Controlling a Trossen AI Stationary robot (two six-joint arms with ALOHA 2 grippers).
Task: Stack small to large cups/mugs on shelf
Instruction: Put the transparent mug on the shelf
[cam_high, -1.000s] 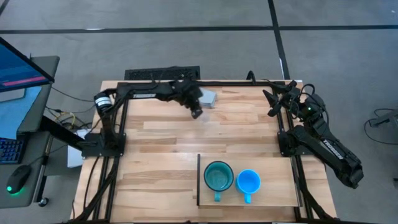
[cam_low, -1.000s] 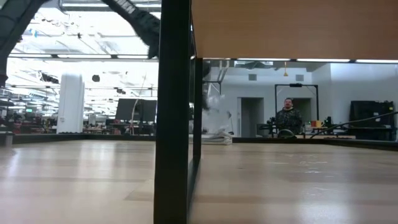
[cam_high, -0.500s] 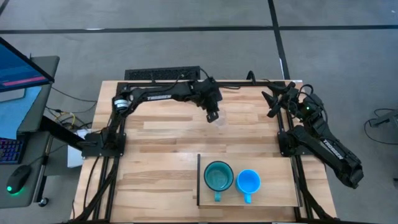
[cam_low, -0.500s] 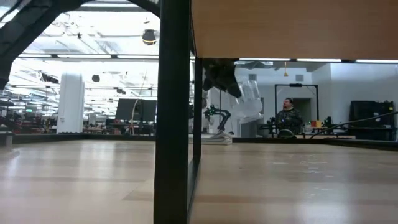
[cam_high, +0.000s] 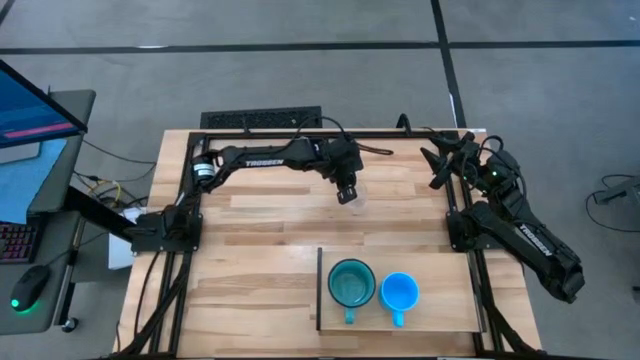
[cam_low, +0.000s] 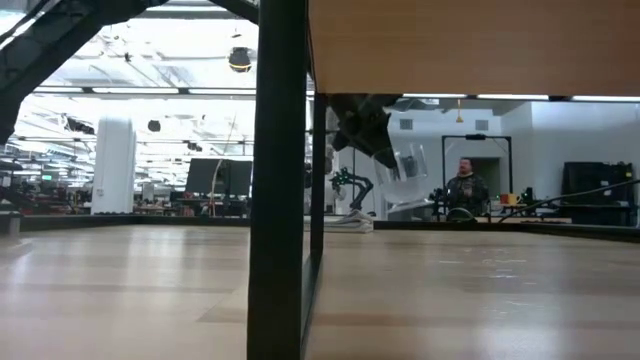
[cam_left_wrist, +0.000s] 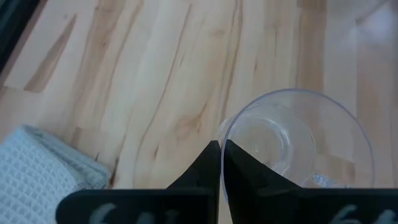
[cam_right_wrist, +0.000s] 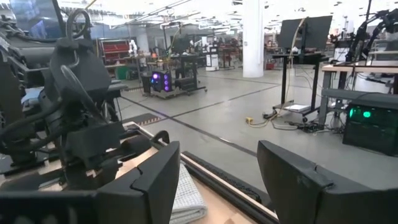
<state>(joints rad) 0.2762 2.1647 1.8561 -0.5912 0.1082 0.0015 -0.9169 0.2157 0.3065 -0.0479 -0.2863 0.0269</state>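
Observation:
My left gripper (cam_high: 347, 192) hangs over the middle of the table's far half, shut on the small clear cup (cam_high: 357, 200), which the low view shows tilted in the air (cam_low: 410, 164). The teal mug (cam_high: 351, 283) and the bright-blue mug (cam_high: 399, 292) stand side by side on the pale shelf board (cam_high: 440, 300), handles toward the near edge, teal next to the board's dark upright edge (cam_high: 319, 288). My right gripper (cam_high: 440, 165) waits open at the table's far right corner, away from all of them. My left gripper pinches the clear cup's rim (cam_left_wrist: 225, 138) on the side nearest the wrist. One finger (cam_left_wrist: 205, 163) is outside the wall and the other (cam_left_wrist: 239, 167) inside. The fingers come from above, slanting down. The cup is lifted clear of the table and hangs tilted below them.
A grey waffle-textured folded cloth lies on the table behind the left gripper, near the far edge. A dark post (cam_low: 280, 180) fills much of the low view. Bare slatted tabletop (cam_high: 250, 250) lies left of the shelf. A person (cam_low: 463, 186) stands far off in the room.
My left gripper has carried the clear cup from beside the grey cloth toward the table's right, then slightly toward the near edge, staying shut on it. The mugs and my right arm have kept still.

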